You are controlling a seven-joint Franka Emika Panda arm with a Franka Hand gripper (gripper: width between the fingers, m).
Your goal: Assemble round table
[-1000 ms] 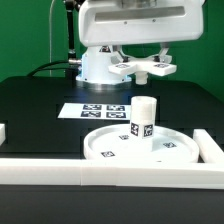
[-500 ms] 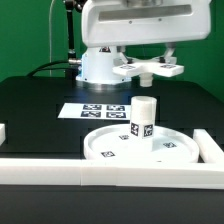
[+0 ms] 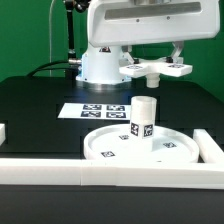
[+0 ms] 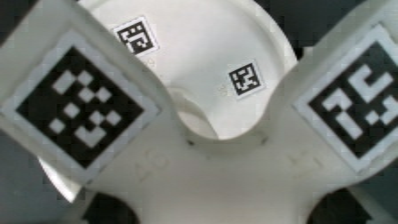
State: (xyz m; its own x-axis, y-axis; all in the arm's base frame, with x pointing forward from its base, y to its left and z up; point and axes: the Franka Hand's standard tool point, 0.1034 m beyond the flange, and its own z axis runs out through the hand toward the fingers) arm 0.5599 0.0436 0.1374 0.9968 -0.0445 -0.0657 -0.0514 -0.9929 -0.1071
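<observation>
So my gripper (image 3: pixel 154 59) is hanging up in open air with nothing crowding it on either side, and there's a clear gap underneath before anything solid starts. I'm clamped on the cross-shaped piece (image 3: pixel 150 72), which sits flat and level right under me. My jaws stand a little over half open, and the piece is off the table and hanging from me. On the wrist view the cross-shaped piece (image 4: pixel 214 165) fills most of the frame, two of its arms showing big square tags.

Straight below, a touch toward the exterior view's left, the leg (image 3: pixel 144 117) stands upright, its top well clear of the cross. It's sitting inside the round disc (image 3: pixel 100 150), at the middle of it, and it's the only thing in there. The rest of the disc floor is bare apart from its own tags. Through the fork of the cross, the wrist view catches the round disc (image 4: pixel 196 60) with two small tags.

Further out, the marker board (image 3: pixel 97 110) lies flat on the black table (image 3: pixel 40 110) just behind the disc. White border rails box things in: a long front rail (image 3: pixel 110 172) just beside the disc's near rim, and a side rail (image 3: pixel 210 150) at the exterior view's right.
</observation>
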